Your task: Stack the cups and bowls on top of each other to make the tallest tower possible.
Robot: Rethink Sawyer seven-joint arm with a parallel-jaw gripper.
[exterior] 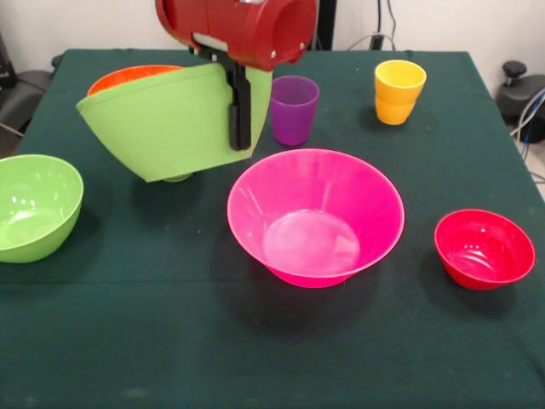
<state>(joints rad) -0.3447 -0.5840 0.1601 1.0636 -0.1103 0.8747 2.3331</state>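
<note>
**Gripper lifts a lime green bowl, tilted, above the table**

Gripper (239,115) comes down from the red arm (243,25) at top centre; its dark fingers (240,106) are clamped over the rim of a lime green bowl (166,123), one finger visible on the outer wall; bowl held tilted, wall facing the camera, mouth turned away and up; it looks raised off the cloth, shadow beneath it; an orange bowl (128,77) shows just behind its upper left rim, whether nested in it or standing behind it I cannot tell.

Just right of the gripper, a translucent purple cup (294,109) stands upright on the green tablecloth (272,341); further right, near the far edge, a yellow cup (399,85) stands upright.

Front of the gripper, centre of table, the large pink bowl (315,217), upright, empty; right of it, apart, the small red bowl (484,249), upright, empty; at the left edge, a second lime green bowl (36,207), upright, partly cut by the frame, well apart from the held one.

No tower standing; pieces spread singly except behind the held bowl.
</note>
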